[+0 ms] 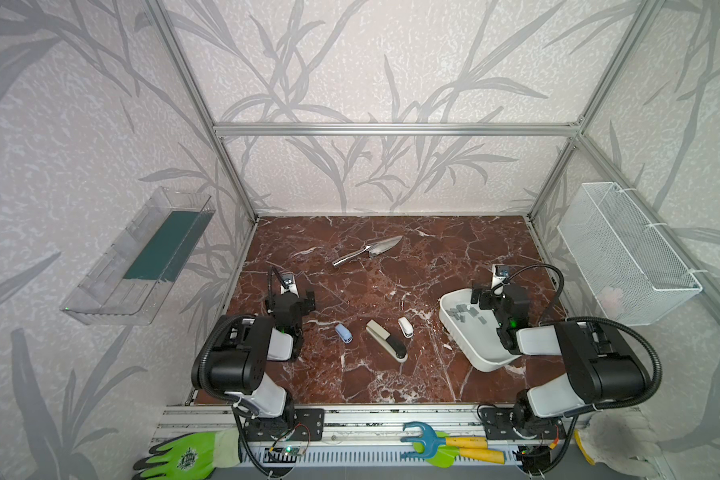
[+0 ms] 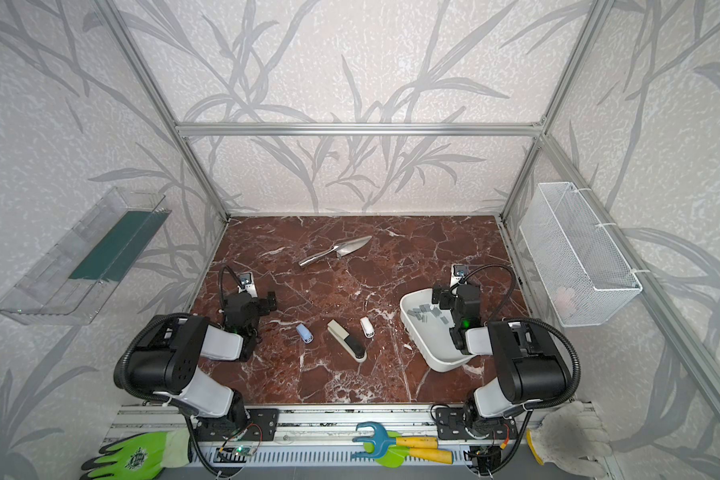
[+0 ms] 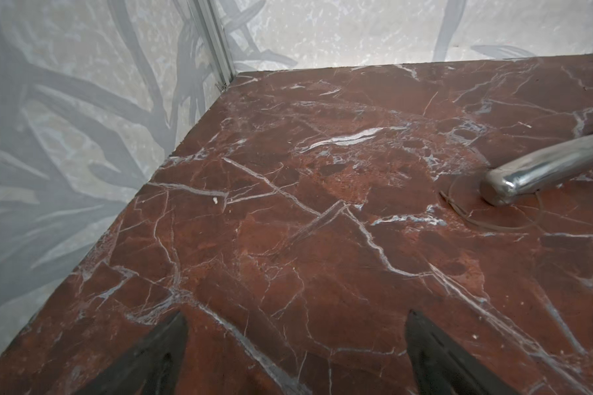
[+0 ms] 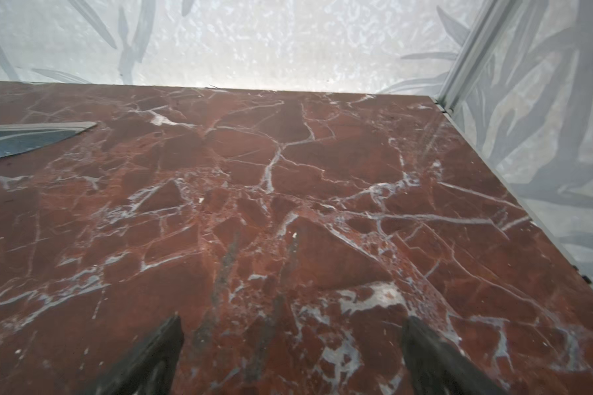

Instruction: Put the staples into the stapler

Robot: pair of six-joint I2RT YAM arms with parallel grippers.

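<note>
The bench [image 1: 350, 386] is walled on its left, far and right edges, with frame posts at both far corners. Its front strip is bare, and so is most of its far half. Only the trowel [image 1: 368, 250] lies there, near the middle of the far edge. At the bench's middle, toward the front, the stapler [image 1: 386, 340] lies flat. A small blue object [image 1: 343, 333] is on its left and a small white object [image 1: 405, 326] just beside it on the right, none of them touching. The staples [image 1: 458, 311] lie loose in the white tub [image 1: 442, 309], which sits near the right edge toward the front. Only the top views show the stapler, tub and staples [image 2: 420, 312]. The wrist views look past them at bare marble: the left one catches the trowel handle [image 3: 545, 167] and the far left corner, the right one the blade tip [image 4: 31, 140] and the far right corner. The left gripper [image 3: 297, 318] sits low near the left edge, jaws spread wide, nothing between them. The right gripper [image 4: 293, 319], over the tub's far end in the top views, is likewise spread wide and empty, touching nothing that can be seen.
</note>
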